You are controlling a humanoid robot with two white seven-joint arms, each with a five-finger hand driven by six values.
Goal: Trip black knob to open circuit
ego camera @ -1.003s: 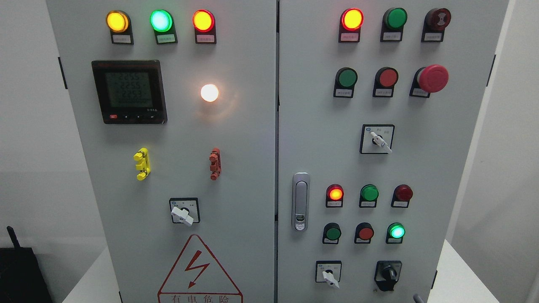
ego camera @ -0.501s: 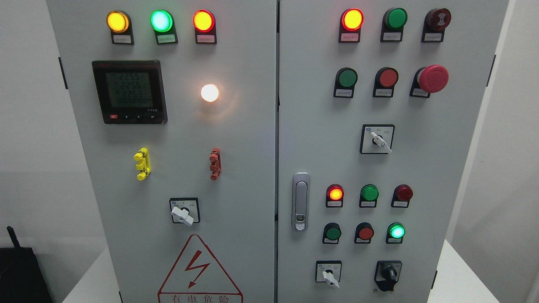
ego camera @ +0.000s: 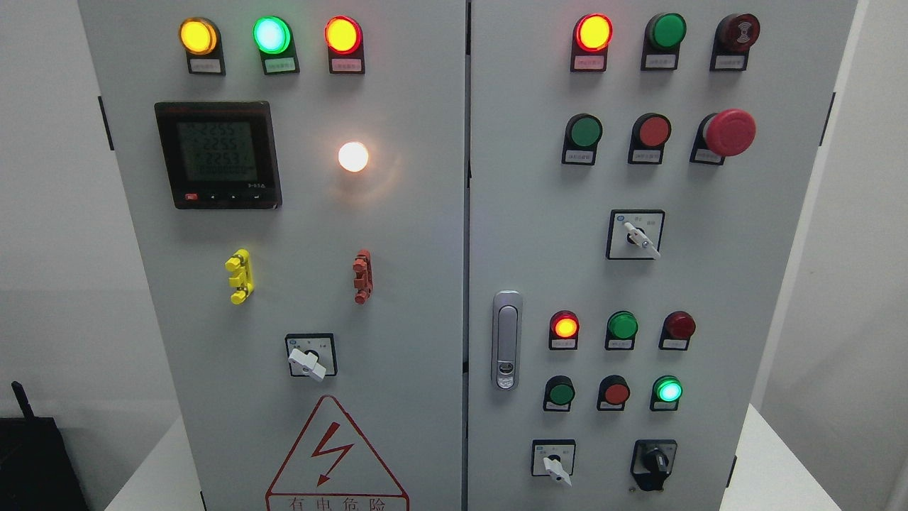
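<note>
The black rotary knob (ego camera: 654, 463) sits at the lower right of the right door of the grey control cabinet (ego camera: 745, 284). Its handle points roughly straight down. Above it a green lamp (ego camera: 667, 390) is lit, and a red lamp (ego camera: 565, 326) is lit further up to the left. Neither of my hands shows in the head view.
A white selector switch (ego camera: 555, 465) sits left of the black knob; others are at mid right (ego camera: 636, 235) and on the left door (ego camera: 308, 362). A red mushroom stop button (ego camera: 728, 133), a door latch (ego camera: 506, 341), a meter (ego camera: 217, 154) and lit lamps fill the panel.
A small grey tip seen one second ago at the bottom edge right of the black knob has dropped out of view. The panel and the knob have not changed.
</note>
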